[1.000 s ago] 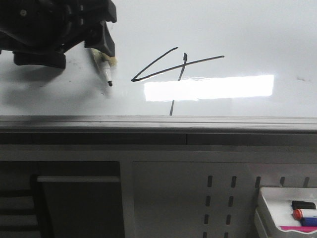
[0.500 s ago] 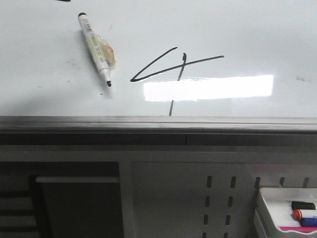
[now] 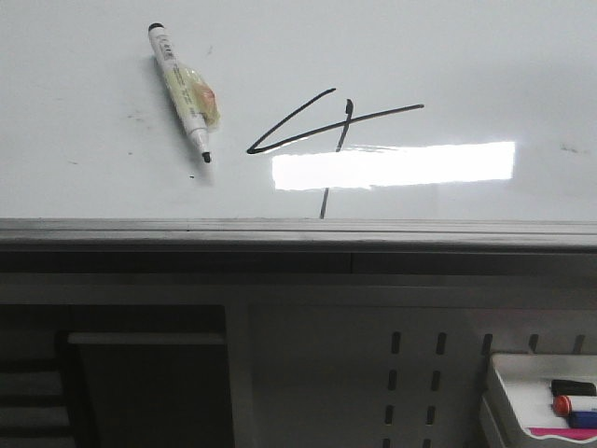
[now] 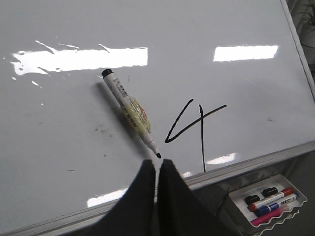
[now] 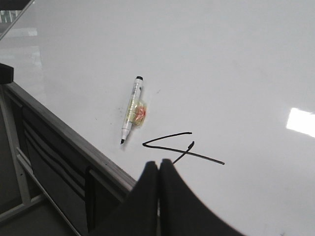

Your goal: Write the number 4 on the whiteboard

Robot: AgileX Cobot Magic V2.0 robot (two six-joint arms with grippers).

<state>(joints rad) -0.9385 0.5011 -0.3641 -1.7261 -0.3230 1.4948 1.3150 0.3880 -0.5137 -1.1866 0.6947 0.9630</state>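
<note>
The whiteboard (image 3: 448,56) lies flat with a grey edge rail. The number 4 (image 3: 326,126) is drawn on it in thin black lines, near the rail; it also shows in the left wrist view (image 4: 194,128) and the right wrist view (image 5: 182,147). A white marker (image 3: 181,91) with a yellow label lies uncapped on the board, left of the 4, and shows in both wrist views (image 4: 130,112) (image 5: 131,109). My left gripper (image 4: 157,162) is shut and empty, above the board's edge near the marker tip. My right gripper (image 5: 159,163) is shut and empty, above the 4's stem. Neither gripper shows in the front view.
A grey perforated panel (image 3: 410,373) stands below the rail. A white tray (image 3: 518,411) at the lower right holds several capped markers, also in the left wrist view (image 4: 268,199). A dark shelf unit (image 3: 140,373) is at the lower left.
Earlier the left gripper held the marker on the board, left of the 4. It let go, left the marker lying there, and drew out of the front view.
</note>
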